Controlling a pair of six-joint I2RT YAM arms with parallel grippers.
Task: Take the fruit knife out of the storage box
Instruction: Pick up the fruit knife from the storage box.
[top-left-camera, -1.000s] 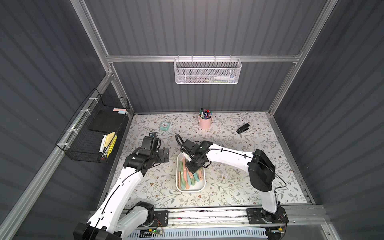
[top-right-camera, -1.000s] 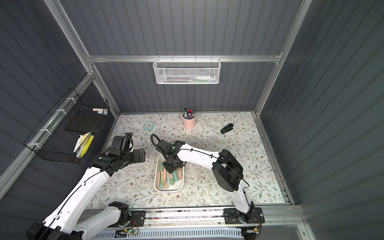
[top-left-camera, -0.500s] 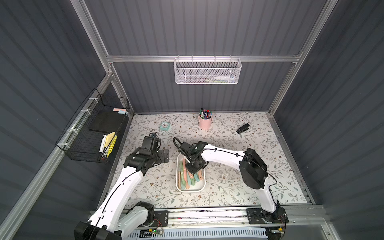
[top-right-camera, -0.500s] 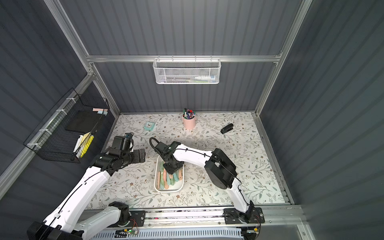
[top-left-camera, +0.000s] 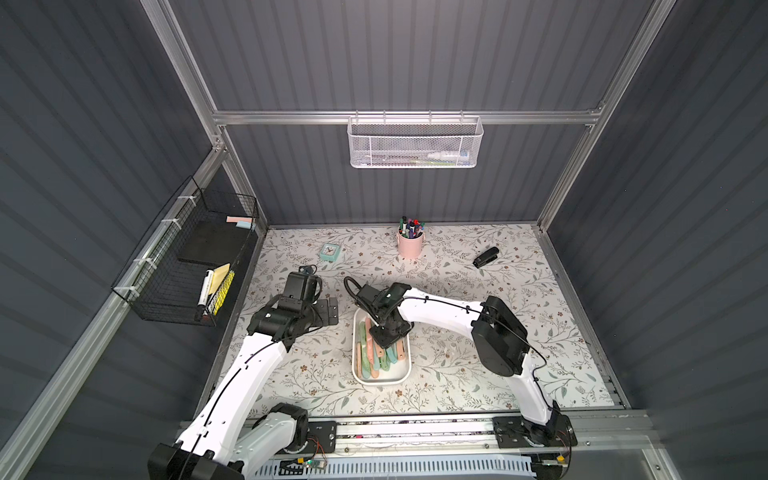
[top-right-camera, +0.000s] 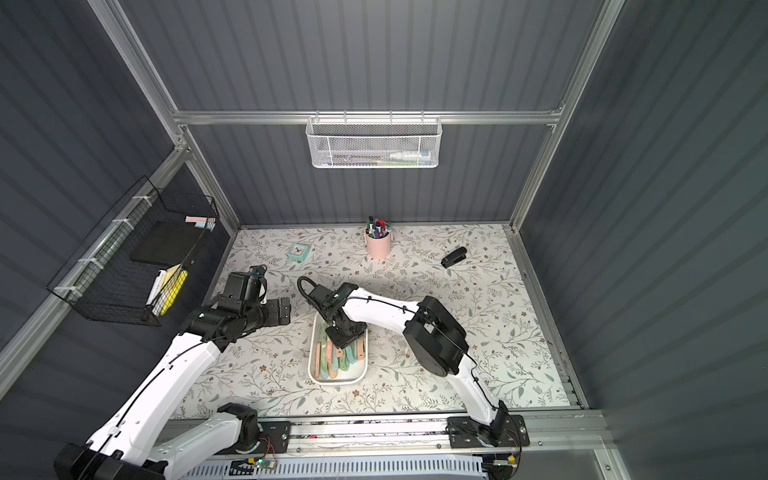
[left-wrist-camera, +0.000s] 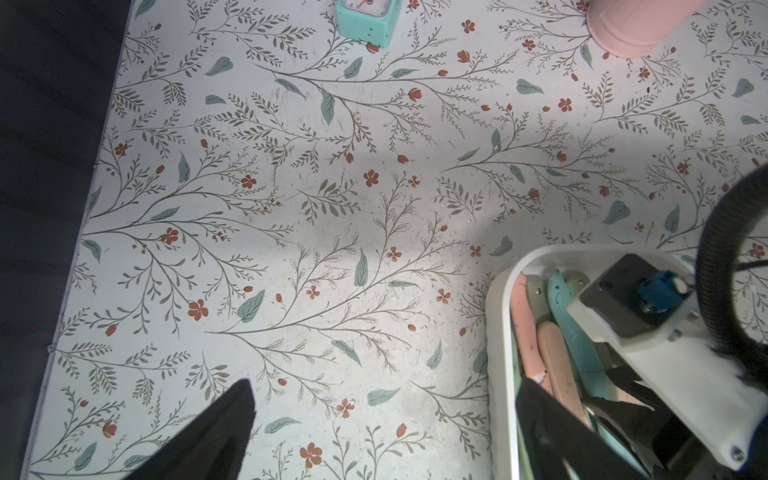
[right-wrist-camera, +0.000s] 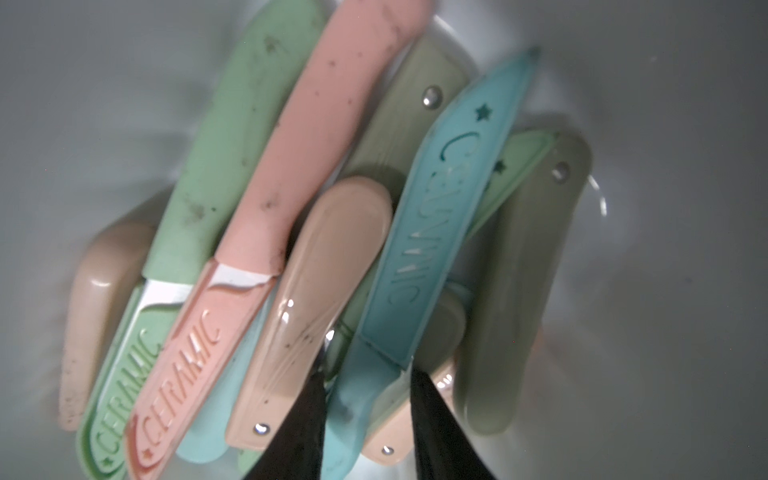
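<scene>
**While the left arm hangs idle, right gripper straddles a teal knife in the tub**

Since both arms mount on the front rail (top-left-camera: 415, 432), the nearest thing on the floral table (top-left-camera: 457, 374) is the storage box (top-left-camera: 380, 381), lying lengthways just ahead of it. The box holds a loose, overlapping pile of sheathed knives, so a clean pick needs one lying on top.

The right gripper (right-wrist-camera: 370, 361) points down into the box for that reason. Its fingers (right-wrist-camera: 432, 415) flank the teal fruit knife (right-wrist-camera: 436, 232) where sheath meets handle. That is a narrow spot, clear of the pink knife (right-wrist-camera: 291, 174) and the beige folding knife (right-wrist-camera: 316, 291) beside it. The jaws stand partly apart around it; whether they pinch it yet, cannot tell. The knife is inside the box, resting on others, and not lifted as far as I can judge.

The left gripper (left-wrist-camera: 382, 411) hovers over bare table just beside the box, jaws spread wide, holding nothing. It is likely parked out of the way, or ready to steady the tub.

Farther back are a teal alarm clock (top-left-camera: 330, 252), a pink pen cup (top-left-camera: 410, 245) and a black stapler (top-left-camera: 485, 257), all well apart from the work. On the walls hang a black wire basket (top-left-camera: 187, 266) and a white mesh basket (top-left-camera: 413, 143), neither involved.
</scene>
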